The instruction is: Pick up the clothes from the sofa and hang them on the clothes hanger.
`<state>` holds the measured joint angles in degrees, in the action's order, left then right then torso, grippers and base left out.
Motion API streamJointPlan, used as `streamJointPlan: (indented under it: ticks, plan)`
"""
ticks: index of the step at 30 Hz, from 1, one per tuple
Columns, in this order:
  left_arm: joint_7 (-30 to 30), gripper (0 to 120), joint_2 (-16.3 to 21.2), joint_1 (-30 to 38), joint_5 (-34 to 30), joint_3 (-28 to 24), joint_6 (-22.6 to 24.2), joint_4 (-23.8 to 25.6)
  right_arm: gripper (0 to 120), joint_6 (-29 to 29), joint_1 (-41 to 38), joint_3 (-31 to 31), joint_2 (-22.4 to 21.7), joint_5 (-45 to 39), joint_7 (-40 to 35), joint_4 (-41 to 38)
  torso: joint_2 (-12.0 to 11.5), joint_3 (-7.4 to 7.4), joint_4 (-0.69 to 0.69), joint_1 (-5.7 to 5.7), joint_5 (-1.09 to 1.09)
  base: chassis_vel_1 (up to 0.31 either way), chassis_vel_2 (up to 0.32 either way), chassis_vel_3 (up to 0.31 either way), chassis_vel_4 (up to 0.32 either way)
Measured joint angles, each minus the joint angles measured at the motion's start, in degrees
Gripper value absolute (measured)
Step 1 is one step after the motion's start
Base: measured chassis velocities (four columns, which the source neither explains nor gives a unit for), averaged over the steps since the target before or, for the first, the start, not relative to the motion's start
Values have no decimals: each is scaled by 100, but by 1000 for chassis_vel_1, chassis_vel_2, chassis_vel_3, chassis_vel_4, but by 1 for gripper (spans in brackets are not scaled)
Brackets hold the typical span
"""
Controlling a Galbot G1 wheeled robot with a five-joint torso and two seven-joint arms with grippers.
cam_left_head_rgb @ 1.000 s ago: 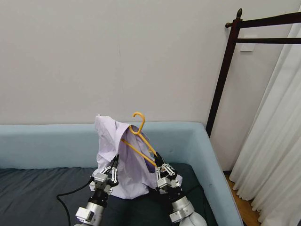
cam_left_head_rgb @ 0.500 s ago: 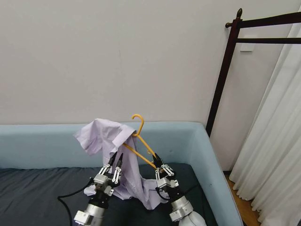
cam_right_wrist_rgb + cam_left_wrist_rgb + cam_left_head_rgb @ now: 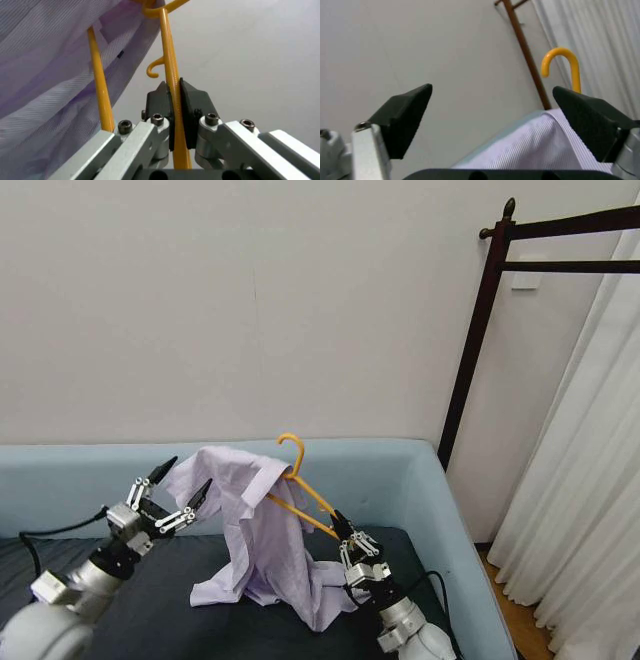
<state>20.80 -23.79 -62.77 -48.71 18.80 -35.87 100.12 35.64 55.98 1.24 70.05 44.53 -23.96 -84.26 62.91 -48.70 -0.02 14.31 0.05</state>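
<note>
Sofa (image 3: 430, 480), with the rack (image 3: 470, 350) past its right end. The shirt (image 3: 260, 540) drapes the hanger (image 3: 300, 490), tail on the sofa. My right gripper (image 3: 345, 532) clamps the hanger's arm. My left gripper (image 3: 180, 483) is spread, empty, beside the shirt. I judge racking is not yet done.

Upper left and centre: open air before bare wall (image 3: 200, 300), above sofa back (image 3: 80, 470). Centre blocked by shirt (image 3: 265, 530) draped on hanger (image 3: 299, 458). Right: rack post (image 3: 470, 350) and curtain (image 3: 590, 480), narrow gap between them.
</note>
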Motion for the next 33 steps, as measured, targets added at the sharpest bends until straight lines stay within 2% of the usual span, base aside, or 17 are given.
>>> streamJointPlan:
  ticks: [1, 5, 6, 9, 13, 18, 24, 25, 28, 30, 32, 33]
  plan:
    - [0, 97, 0, 0, 0, 0, 0, 0, 4, 0, 0, 0, 0, 0, 0, 0, 0, 0, 0, 0, 0, 0, 0, 0, 0]
    - [1604, 100, 231, 834, -413, -482, 497, -751, 4, 422, 89, 94, 63, 478, 61, 158, 0, 0, 1, 0, 2, 0, 0, 0, 0]
    - [1604, 100, 231, 834, -413, -482, 497, -751, 4, 422, 89, 94, 63, 478, 61, 158, 0, 0, 1, 0, 2, 0, 0, 0, 0]
    - [2775, 100, 163, 1634, -350, -1251, 735, -1283, 4, 713, 87, 158, 111, 656, 130, 167, 0, 0, -1, 0, -3, 0, 0, 0, 0]
    - [3640, 100, 61, 2101, -216, -1620, 1047, -1588, 4, 803, 84, 176, 143, 721, 139, 168, 0, 0, 0, 0, 2, 0, 0, 0, 0]
    - [3906, 99, -127, 2602, 70, -2037, 1102, -1949, 4, 983, 88, 206, 210, 916, 134, 195, 0, 0, 0, 0, 1, 0, 0, 0, 0]
    - [4235, 79, -292, 3061, 362, -2367, 1136, -2368, 4, 1147, 40, 202, 292, 1236, 127, 256, 0, 0, 1, 0, 1, 0, 0, 0, 0]
    - [4235, 79, -292, 3061, 362, -2367, 1136, -2368, 4, 1147, 40, 202, 292, 1236, 127, 256, 0, 0, 1, 0, 1, 0, 0, 0, 0]
    - [4519, 63, -380, 3253, 599, -2428, 1136, -2574, 4, 1149, -10, 206, 354, 1298, 115, 295, 0, 0, 1, 0, 1, 0, 0, 0, 0]
    - [4579, 60, -399, 3298, 679, -2434, 1123, -2628, 4, 1149, -23, 206, 367, 1300, 114, 302, 0, 0, 0, 0, 1, 0, 0, 0, 0]
    - [4691, 50, -427, 3379, 828, -2442, 1076, -2763, 4, 1151, -47, 203, 392, 1302, 111, 306, 0, 0, 0, 0, 1, 0, 0, 0, 0]
    - [4691, 50, -427, 3379, 828, -2442, 1076, -2763, 4, 1151, -47, 203, 392, 1302, 111, 306, 0, 0, 0, 0, 1, 0, 0, 0, 0]
